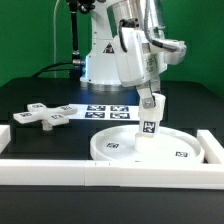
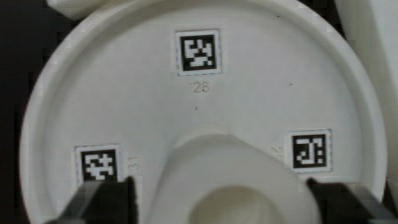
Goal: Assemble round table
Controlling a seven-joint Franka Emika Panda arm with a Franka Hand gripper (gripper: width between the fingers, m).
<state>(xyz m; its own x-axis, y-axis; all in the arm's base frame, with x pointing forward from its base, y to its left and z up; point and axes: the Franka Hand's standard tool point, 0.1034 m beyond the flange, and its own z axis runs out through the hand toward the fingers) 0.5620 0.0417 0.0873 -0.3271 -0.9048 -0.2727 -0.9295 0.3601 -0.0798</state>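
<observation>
The large rimmed disc (image 1: 118, 150) lies flat on the table near the front rail; in the wrist view it (image 2: 196, 115) fills the picture, showing three tags. The short cylindrical leg (image 1: 150, 127) stands upright on the disc's middle, a tag on its side. In the wrist view its top (image 2: 224, 198) shows from above. My gripper (image 1: 149, 101) is closed on the leg. Its dark fingers (image 2: 111, 200) stand on either side of the leg's top, touching it on each side. The cross-shaped foot (image 1: 45, 116) stands on its short stem on the table at the exterior view's left.
The marker board (image 1: 108, 112) lies behind the disc, in front of the robot's base. White border rails run along the front (image 1: 100, 178) and at the exterior view's right (image 1: 211, 150). A green backdrop stands behind.
</observation>
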